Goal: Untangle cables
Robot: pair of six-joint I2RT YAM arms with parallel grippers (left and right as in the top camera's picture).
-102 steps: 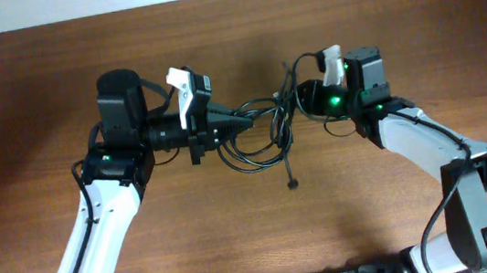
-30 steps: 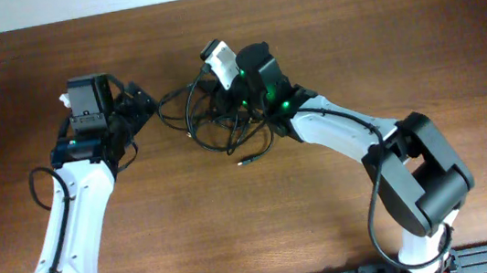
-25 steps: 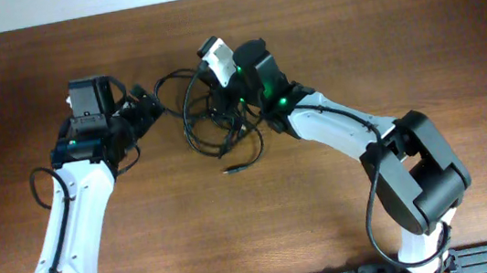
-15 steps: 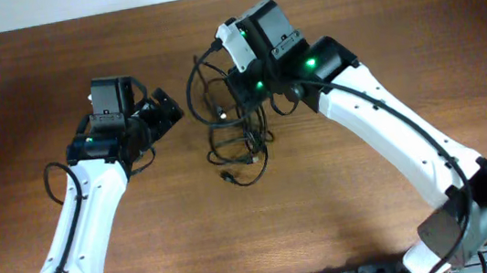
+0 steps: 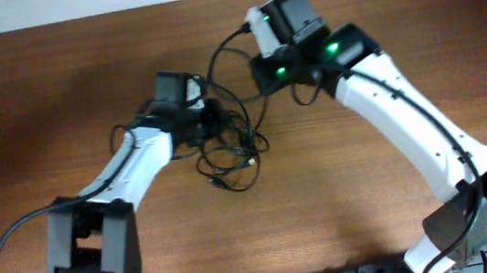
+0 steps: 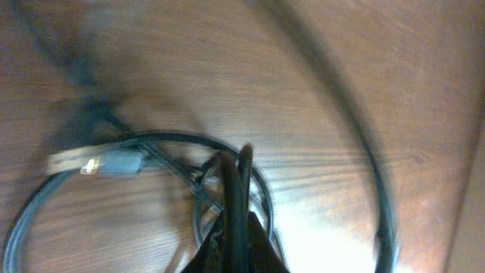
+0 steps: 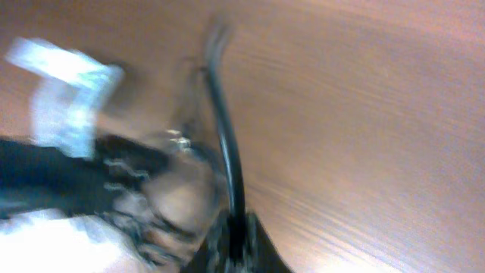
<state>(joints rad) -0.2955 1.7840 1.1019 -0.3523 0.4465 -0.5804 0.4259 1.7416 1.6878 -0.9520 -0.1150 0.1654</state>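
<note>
The cables [image 5: 231, 153] lie as a loose black tangle on the wooden table, with a plug end [image 5: 218, 184] sticking out at the front. My left gripper [image 5: 213, 121] is at the tangle's upper left and is shut on a black cable [image 6: 236, 199]. A grey-tipped plug [image 6: 98, 163] lies to its left on the wood. My right gripper [image 5: 262, 68] is above the tangle's upper right and is shut on a black cable [image 7: 226, 144]. That cable arcs up in a loop [image 5: 216, 55] to its left. The right wrist view is blurred.
The table's far edge meets a white wall strip [image 5: 72, 7] at the top. The two grippers are close together over the tangle. The left arm's blurred white and black body [image 7: 68, 159] fills the left of the right wrist view.
My left arm has swung right into the tangle and closed on a cable. My right gripper has moved a little left and back, drawing a loop of cable up from the pile.
</note>
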